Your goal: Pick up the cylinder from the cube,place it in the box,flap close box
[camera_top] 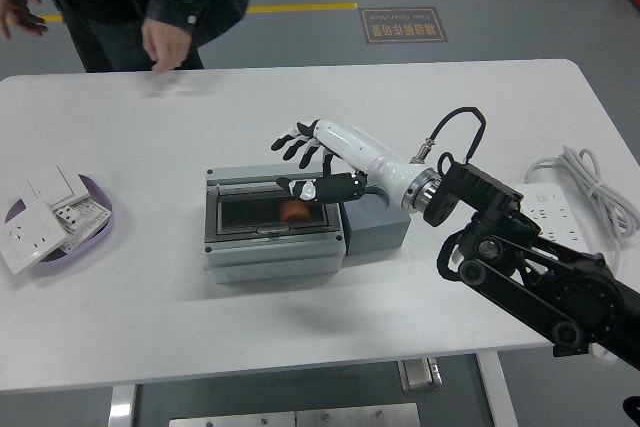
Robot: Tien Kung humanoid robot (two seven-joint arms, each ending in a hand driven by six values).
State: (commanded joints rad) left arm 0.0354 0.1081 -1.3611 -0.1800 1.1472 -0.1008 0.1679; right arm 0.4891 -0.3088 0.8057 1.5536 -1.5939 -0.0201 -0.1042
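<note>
The grey box [272, 247] stands mid-table with its dark see-through lid [250, 212] lying flat over it. Through the lid, toward the right, the orange cylinder [295, 211] shows inside. Right beside the box sits the grey cube [378, 233], its top partly covered by my wrist. My right hand [296, 165], white with black fingers, hovers over the box's back right corner. Its fingers [292, 143] are spread past the back edge, the thumb rests low near the lid, and it holds nothing. No left arm shows.
A purple dish [100, 209] with white switch plates sits at the left edge. A white power strip [570, 232] and coiled cable [590, 172] lie at the right. A person stands off the far left corner, one hand [163, 45] hanging above the table edge.
</note>
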